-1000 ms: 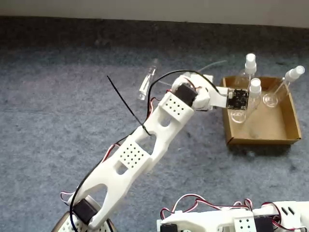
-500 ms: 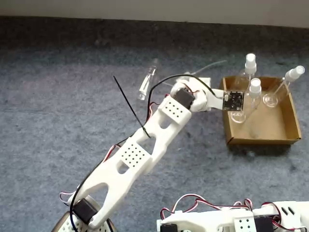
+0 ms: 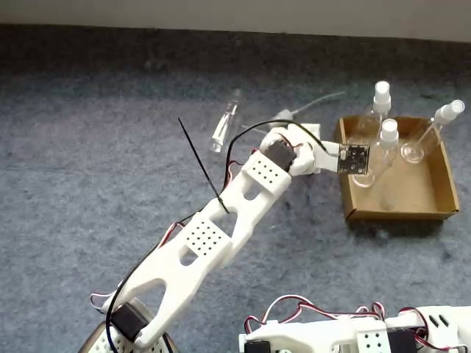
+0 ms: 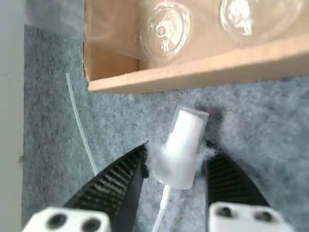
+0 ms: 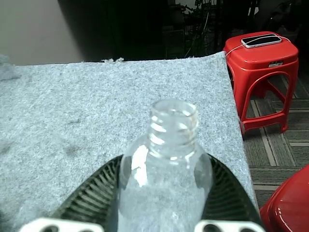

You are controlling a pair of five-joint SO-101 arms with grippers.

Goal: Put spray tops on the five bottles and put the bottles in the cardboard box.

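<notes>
The bottle (image 5: 169,145) is cut off past its shoulder by the frame edge. The spray top (image 4: 182,145) tube is cropped as well. The cardboard box (image 4: 193,72) is partly cut off; the bottle bases (image 4: 164,30) inside are blurred, possibly two.

We overlook the table (image 3: 88,184) from high, our left wrist camera close above it sharing the cardboard box (image 4: 203,72), our right facing across it.

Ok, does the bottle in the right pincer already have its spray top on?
No, the bottle in the right pincer shows a bare, open threaded neck with nothing screwed onto it.
</notes>
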